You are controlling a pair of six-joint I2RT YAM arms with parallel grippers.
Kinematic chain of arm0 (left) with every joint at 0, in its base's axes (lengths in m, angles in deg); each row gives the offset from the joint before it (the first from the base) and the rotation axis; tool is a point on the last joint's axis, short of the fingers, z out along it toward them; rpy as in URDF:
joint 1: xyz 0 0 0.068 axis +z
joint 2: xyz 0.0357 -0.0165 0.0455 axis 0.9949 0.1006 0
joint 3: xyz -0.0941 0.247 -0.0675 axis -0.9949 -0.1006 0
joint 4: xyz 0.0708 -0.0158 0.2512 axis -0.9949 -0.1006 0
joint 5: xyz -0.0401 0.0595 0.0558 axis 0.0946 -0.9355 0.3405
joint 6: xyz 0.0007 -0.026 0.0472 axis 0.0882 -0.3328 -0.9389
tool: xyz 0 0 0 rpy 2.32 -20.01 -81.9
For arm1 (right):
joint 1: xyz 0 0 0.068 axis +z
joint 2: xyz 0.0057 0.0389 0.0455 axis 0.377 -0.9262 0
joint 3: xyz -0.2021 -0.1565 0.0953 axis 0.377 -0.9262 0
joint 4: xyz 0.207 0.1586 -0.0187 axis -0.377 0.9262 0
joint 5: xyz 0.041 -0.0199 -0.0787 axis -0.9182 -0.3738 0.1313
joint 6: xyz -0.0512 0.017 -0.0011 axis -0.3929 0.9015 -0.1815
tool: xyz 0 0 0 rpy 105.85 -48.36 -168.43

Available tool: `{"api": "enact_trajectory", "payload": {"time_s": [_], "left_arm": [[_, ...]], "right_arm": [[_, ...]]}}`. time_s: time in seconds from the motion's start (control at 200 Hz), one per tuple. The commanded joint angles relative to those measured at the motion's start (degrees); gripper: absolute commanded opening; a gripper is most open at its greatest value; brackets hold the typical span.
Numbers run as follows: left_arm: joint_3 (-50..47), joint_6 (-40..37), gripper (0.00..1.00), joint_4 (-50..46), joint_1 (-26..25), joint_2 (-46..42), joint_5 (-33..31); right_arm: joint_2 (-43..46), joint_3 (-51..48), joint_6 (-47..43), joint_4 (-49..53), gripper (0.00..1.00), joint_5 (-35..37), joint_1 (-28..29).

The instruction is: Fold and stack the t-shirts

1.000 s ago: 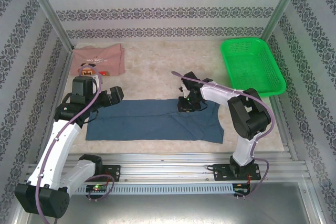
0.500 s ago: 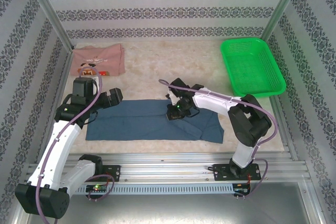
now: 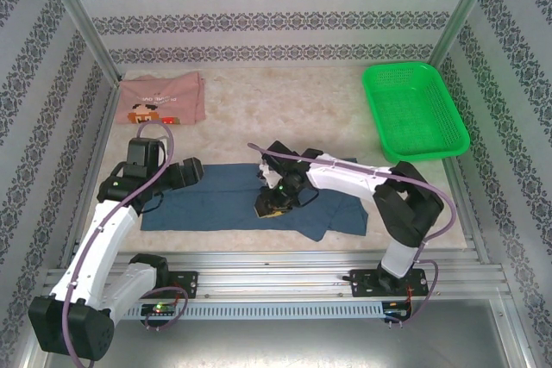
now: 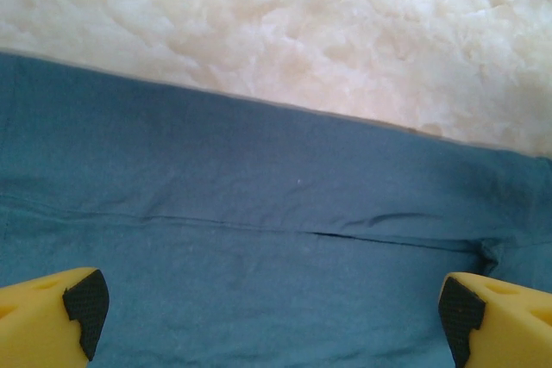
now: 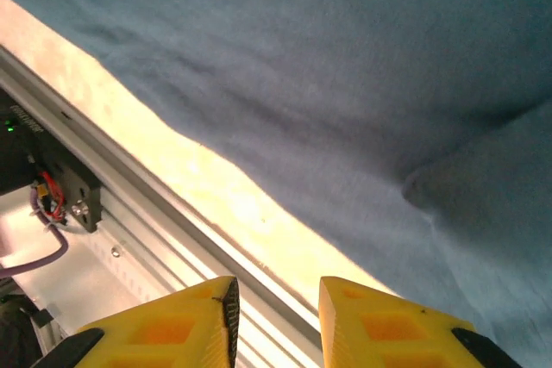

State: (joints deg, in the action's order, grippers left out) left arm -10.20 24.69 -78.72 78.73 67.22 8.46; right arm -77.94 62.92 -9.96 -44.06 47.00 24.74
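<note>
The dark slate-blue t-shirt (image 3: 216, 204) lies spread along the near part of the table, its right part folded over in a lumpy layer (image 3: 332, 213). My right gripper (image 3: 269, 204) hovers low over the shirt's near middle. In the right wrist view this gripper (image 5: 276, 321) is slightly open with nothing between its fingers, and blue cloth (image 5: 345, 84) lies beyond them. My left gripper (image 3: 185, 171) stands wide open well above the shirt's left far edge, with flat cloth (image 4: 259, 170) under the gripper (image 4: 272, 316). The pink t-shirt (image 3: 161, 99) lies folded at the far left corner.
A green mesh basket (image 3: 414, 108) sits at the far right. Metal rails (image 3: 276, 269) run along the near edge, close to the right gripper. Patterned walls close in the table on three sides.
My right gripper has swept left and nearer, dragging the blue shirt's right part over itself, and its jaws have parted. The left gripper has shifted slightly nearer over the shirt.
</note>
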Motion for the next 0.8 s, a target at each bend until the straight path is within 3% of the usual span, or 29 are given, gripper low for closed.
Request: {"api": "enact_trajectory", "payload": {"time_s": [0.0,0.2,0.375,0.55,0.799], "left_arm": [[-0.76,-0.02,0.99,2.17,0.6,0.07,0.51],[-1.26,1.57,1.0,8.34,0.49,3.13,5.22],[3.16,-0.81,1.0,7.26,0.1,16.33,8.81],[6.32,-2.11,0.96,5.53,0.17,28.69,5.01],[-0.69,7.58,0.92,11.39,5.04,35.22,5.42]], "right_arm": [[6.75,0.46,1.29,4.69,0.34,1.8,-2.52],[15.77,-9.89,4.6,7.69,0.45,11.3,-13.6],[23.01,-18.19,8.52,11.0,0.51,20.67,-24.95],[18.84,-22.39,14.42,5.18,0.5,23.59,-24.85],[6.03,-15.67,20.55,-0.22,0.53,28.92,-22.93]]}}
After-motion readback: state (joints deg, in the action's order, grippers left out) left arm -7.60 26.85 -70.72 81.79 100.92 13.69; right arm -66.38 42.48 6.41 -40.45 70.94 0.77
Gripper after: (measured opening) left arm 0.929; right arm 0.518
